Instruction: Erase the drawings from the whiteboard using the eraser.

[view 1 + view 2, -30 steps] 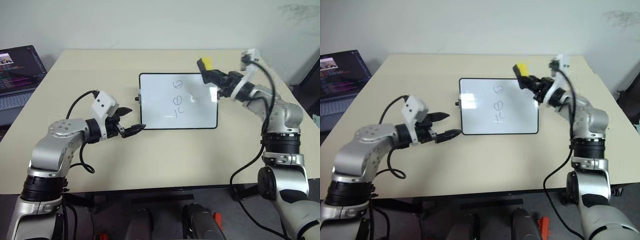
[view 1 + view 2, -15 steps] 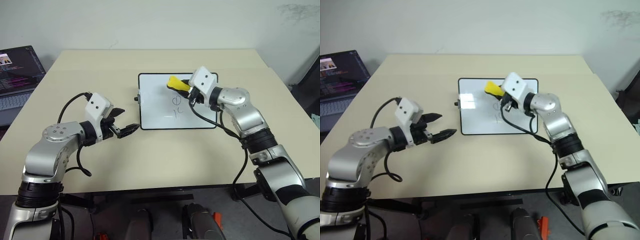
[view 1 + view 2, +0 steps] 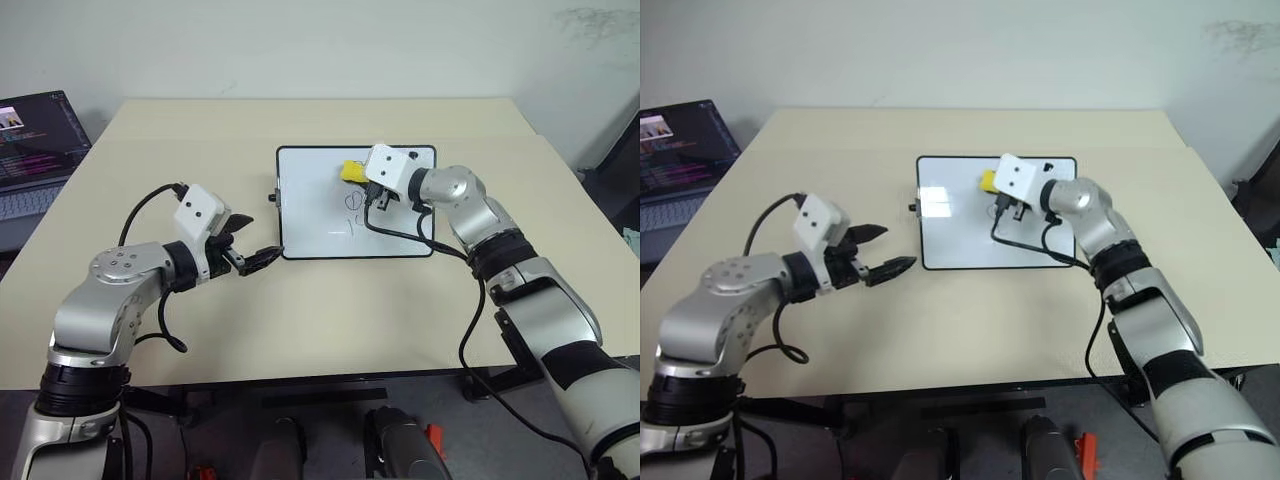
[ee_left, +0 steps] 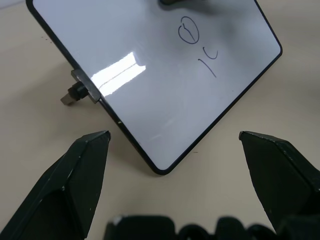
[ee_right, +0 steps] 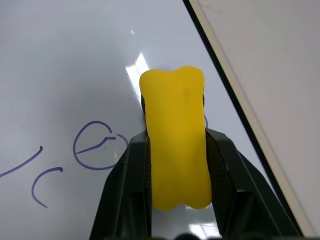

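Observation:
The whiteboard point(image 3: 310, 215) lies flat in the middle of the table. My right gripper point(image 3: 360, 177) is over its far half, shut on the yellow eraser point(image 3: 352, 171), which sits low over or on the white surface point(image 5: 60, 60). In the right wrist view the eraser point(image 5: 175, 135) is pinched between both black fingers point(image 5: 127, 180). Of the drawings, a crossed circle point(image 5: 95, 145) and short curved strokes point(image 5: 45, 185) lie right beside the eraser; they also show in the left wrist view, the circle point(image 4: 189, 34) above the strokes point(image 4: 210, 57). My left gripper point(image 3: 255, 242) is open with nothing in it, just off the board's near left corner point(image 4: 159, 170).
A laptop point(image 3: 35, 140) with a lit screen stands at the far left, off the table. A small black knob point(image 3: 272, 197) juts from the board's left side. My right wrist's black cable point(image 3: 400, 232) hangs across the board's near right part.
My right arm swung left from the board's far right corner to over its far half, rolling the wrist and lowering the eraser onto where the upper circle was. My left gripper stayed put.

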Available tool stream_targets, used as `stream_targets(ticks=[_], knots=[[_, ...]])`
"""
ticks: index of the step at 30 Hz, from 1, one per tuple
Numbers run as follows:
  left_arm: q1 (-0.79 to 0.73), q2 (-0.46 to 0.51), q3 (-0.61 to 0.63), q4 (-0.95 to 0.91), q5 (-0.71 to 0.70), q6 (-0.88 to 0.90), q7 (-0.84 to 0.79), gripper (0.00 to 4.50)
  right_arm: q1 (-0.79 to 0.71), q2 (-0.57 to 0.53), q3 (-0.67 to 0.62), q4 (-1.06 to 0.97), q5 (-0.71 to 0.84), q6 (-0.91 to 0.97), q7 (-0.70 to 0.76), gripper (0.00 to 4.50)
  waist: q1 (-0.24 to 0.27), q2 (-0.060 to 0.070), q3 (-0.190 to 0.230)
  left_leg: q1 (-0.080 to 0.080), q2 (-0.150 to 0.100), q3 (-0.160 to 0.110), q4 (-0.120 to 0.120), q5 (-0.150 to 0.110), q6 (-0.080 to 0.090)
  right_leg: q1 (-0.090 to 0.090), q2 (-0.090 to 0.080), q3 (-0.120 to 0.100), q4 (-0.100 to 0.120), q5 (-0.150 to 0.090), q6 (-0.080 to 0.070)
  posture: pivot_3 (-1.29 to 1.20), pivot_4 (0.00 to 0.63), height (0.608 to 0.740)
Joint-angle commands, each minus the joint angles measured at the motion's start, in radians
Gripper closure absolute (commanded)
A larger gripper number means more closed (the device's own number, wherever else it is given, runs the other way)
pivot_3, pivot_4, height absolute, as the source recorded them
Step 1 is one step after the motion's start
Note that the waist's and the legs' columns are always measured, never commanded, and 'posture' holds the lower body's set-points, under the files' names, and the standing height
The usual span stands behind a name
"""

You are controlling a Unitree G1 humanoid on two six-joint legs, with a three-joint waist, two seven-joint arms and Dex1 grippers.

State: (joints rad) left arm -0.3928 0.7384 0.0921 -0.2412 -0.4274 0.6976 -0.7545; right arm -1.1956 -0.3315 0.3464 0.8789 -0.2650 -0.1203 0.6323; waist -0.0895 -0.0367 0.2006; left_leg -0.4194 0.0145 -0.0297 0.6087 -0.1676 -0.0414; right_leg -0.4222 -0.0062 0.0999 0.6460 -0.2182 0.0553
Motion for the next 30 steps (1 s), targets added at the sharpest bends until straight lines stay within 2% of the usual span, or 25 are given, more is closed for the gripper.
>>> stream_targets(ticks=[1,11,13,16,21,30], knots=[[-0.010,-0.004,0.007,-0.038,-0.011,0.001,0.005,0.00,-0.049,0.003,-0.018,0.004,-0.003,-0.027,0.009,3.38,0.000,0.000,0.000,0.000,0.000,0.000,0.000,0.000,0.000,0.000,0.000,0.000,0.000,0.000,0.000,0.00,0.150,0.740],[-0.072,-0.043,-0.023,-0.026,0.007,-0.010,0.037,0.00,-0.113,0.011,-0.010,0.116,-0.050,-0.046,-0.016,3.38,0.000,0.000,0.000,0.000,0.000,0.000,0.000,0.000,0.000,0.000,0.000,0.000,0.000,0.000,0.000,0.00,0.150,0.740],[-0.073,-0.072,-0.049,-0.042,0.034,-0.008,0.081,0.00,-0.117,0.010,-0.009,0.126,-0.056,-0.048,-0.016,3.38,0.000,0.000,0.000,0.000,0.000,0.000,0.000,0.000,0.000,0.000,0.000,0.000,0.000,0.001,0.001,0.00,0.150,0.740],[-0.062,-0.157,-0.071,-0.065,0.118,-0.019,0.240,0.00,-0.120,0.010,-0.011,0.132,-0.063,-0.046,-0.017,3.38,0.001,0.000,0.000,0.000,0.000,0.000,0.000,0.000,0.000,0.000,0.000,0.000,0.000,0.002,0.003,0.00,0.150,0.740],[-0.003,-0.295,-0.113,-0.188,0.123,0.082,0.370,0.00,-0.124,0.007,-0.009,0.140,-0.079,-0.045,-0.013,3.38,0.000,0.000,0.000,0.000,0.000,-0.001,0.000,0.000,0.000,0.000,0.000,0.000,0.000,0.003,0.005,0.00,0.150,0.740],[-0.065,-0.358,-0.132,-0.197,0.151,0.207,0.468,0.00,-0.143,0.014,-0.006,0.168,-0.100,-0.057,-0.018,3.38,0.000,0.000,0.000,0.001,-0.001,-0.002,0.001,0.000,0.000,0.001,0.000,-0.001,0.001,0.003,0.004,0.00,0.150,0.740]])
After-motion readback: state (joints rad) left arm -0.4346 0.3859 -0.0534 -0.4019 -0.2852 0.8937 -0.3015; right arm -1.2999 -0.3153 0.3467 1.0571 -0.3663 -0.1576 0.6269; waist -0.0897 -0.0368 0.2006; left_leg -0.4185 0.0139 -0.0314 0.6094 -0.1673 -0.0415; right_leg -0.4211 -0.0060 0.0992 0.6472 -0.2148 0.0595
